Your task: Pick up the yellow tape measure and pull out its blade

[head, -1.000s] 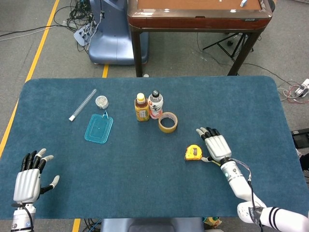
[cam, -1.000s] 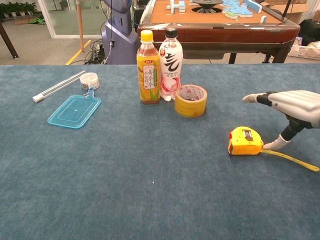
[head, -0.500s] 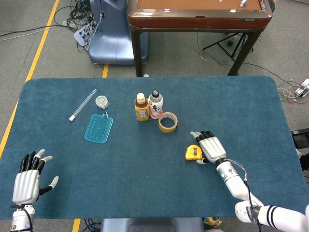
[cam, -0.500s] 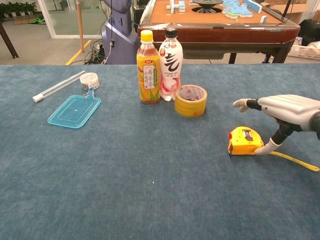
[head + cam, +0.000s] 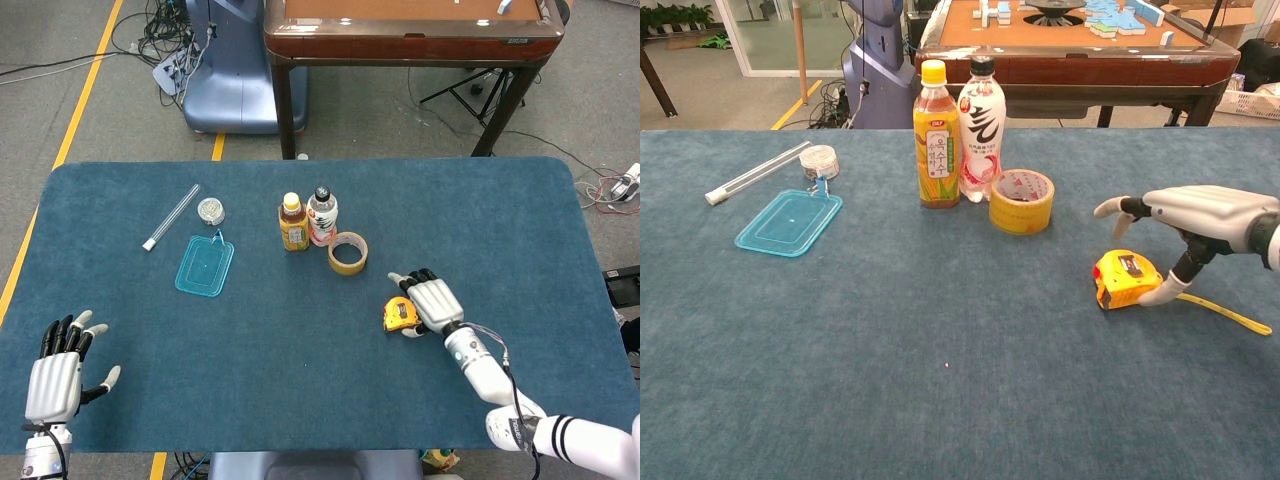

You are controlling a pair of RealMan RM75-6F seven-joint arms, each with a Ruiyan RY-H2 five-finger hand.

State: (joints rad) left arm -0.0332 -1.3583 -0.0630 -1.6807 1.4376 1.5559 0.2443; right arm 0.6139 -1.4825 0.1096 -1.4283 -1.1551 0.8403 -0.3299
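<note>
The yellow tape measure (image 5: 398,314) (image 5: 1124,279) lies on the blue table at the right, slightly tipped, with a yellow wrist strap trailing to the right. My right hand (image 5: 431,302) (image 5: 1196,212) hovers over it with fingers spread forward above the case. Its thumb (image 5: 1162,293) touches the case's right side; the fingers are not closed around it. My left hand (image 5: 60,371) hovers near the table's front left corner, fingers apart, holding nothing. The chest view does not show it.
Behind the tape measure stand a roll of yellow tape (image 5: 1021,200), a yellow-capped bottle (image 5: 938,135) and a black-capped bottle (image 5: 981,130). At the far left lie a blue plastic tray (image 5: 789,221), a small round jar (image 5: 819,160) and a clear tube (image 5: 757,172).
My right hand has moved left, over the tape measure. Its thumb now touches the case, which has shifted a little left and tipped. The left hand has barely moved.
</note>
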